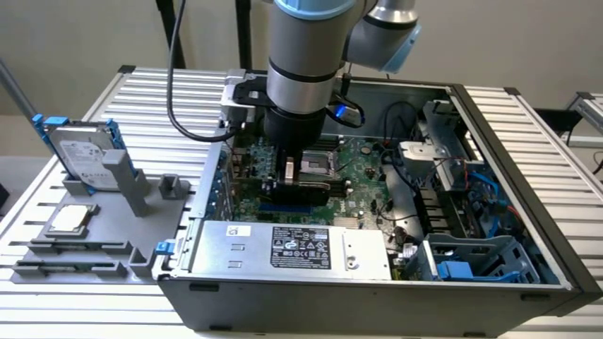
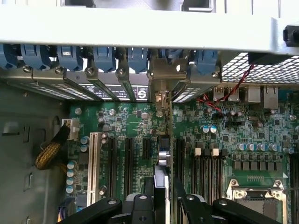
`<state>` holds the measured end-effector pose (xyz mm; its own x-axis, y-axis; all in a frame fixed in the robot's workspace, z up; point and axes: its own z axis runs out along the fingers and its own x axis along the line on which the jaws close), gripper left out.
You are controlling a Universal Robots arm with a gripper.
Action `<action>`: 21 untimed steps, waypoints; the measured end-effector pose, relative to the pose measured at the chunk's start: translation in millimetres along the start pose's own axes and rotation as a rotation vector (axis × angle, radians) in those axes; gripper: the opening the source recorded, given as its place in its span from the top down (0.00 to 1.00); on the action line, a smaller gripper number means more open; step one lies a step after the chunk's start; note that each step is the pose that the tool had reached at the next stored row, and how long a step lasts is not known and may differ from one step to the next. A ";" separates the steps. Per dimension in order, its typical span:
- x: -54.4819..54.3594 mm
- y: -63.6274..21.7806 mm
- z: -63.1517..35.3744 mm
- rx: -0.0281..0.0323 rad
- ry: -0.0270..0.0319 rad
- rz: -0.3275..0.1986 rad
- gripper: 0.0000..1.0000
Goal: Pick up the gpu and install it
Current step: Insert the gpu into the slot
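Your end effector (image 1: 294, 176) is down inside the open computer case (image 1: 377, 311), which takes up the middle of the slatted surface (image 1: 556, 134) and reaches toward its edge on the exterior view's right. It is clamped on the gpu (image 1: 306, 189), which it holds upright on its long edge over the green motherboard (image 1: 363, 159).

In the wrist view you see the card edge-on: the black fingers (image 2: 140, 205) press on both of its faces. The card runs straight away from them, and its silver end bracket (image 2: 161, 100) sits at the case's rear wall, among the row of slot covers with blue clips (image 2: 105, 58). The card lines up with the black expansion slots (image 2: 127, 163) that lie on either side of it. You cannot tell whether its lower edge is seated in a slot.

The silver power supply (image 1: 282, 244) lies in the case just beside the card, toward the surface's near edge. Near the surface's edge on the exterior view's left, a grey holder (image 1: 132, 187) carries the hard drive (image 1: 83, 157) standing upright in blue rails, and the square cpu chip (image 1: 72, 220) lies flat.
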<state>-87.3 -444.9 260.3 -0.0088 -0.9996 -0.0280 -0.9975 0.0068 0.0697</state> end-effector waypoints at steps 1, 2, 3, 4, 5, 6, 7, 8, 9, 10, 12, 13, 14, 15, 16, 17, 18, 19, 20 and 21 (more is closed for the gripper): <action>0.0 0.0 0.2 -0.0004 0.0000 0.000 0.73; 0.1 0.0 0.4 -0.0010 -0.0001 0.000 0.73; 0.3 -0.1 0.6 -0.0015 0.0000 0.000 0.73; 0.5 -0.1 0.8 -0.0020 0.0001 0.000 0.73; 0.6 -0.1 1.1 -0.0025 0.0002 0.000 0.73; 0.8 -0.1 1.3 -0.0031 0.0005 0.000 0.73; 1.0 -0.1 1.6 -0.0040 0.0008 0.000 0.73; 1.1 -0.1 2.0 -0.0046 0.0007 0.000 0.73; 1.1 -0.2 2.5 -0.0053 0.0006 0.000 0.73; 1.2 -0.2 2.9 -0.0063 0.0009 0.000 0.73; 1.2 -0.5 3.8 -0.0071 0.0011 0.000 0.73; 1.3 -0.6 4.4 -0.0074 0.0013 0.000 0.73; 1.3 -0.8 4.8 -0.0077 0.0015 0.000 0.73; 1.3 -1.2 5.4 -0.0076 0.0010 0.000 0.73; 1.2 -1.5 5.8 -0.0077 0.0010 -0.001 0.73; 1.3 -1.8 6.0 -0.0079 0.0013 -0.001 0.73; 1.3 -2.0 6.3 -0.0081 0.0013 -0.001 0.73; 1.3 -2.2 6.8 -0.0078 0.0007 -0.001 0.73; 1.3 -2.3 7.0 -0.0082 0.0010 -0.001 0.73; 1.3 -2.4 7.2 -0.0088 0.0011 -0.001 0.73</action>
<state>-85.5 -446.0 253.0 -0.0078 -0.9996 -0.0270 -0.9969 0.0056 0.0785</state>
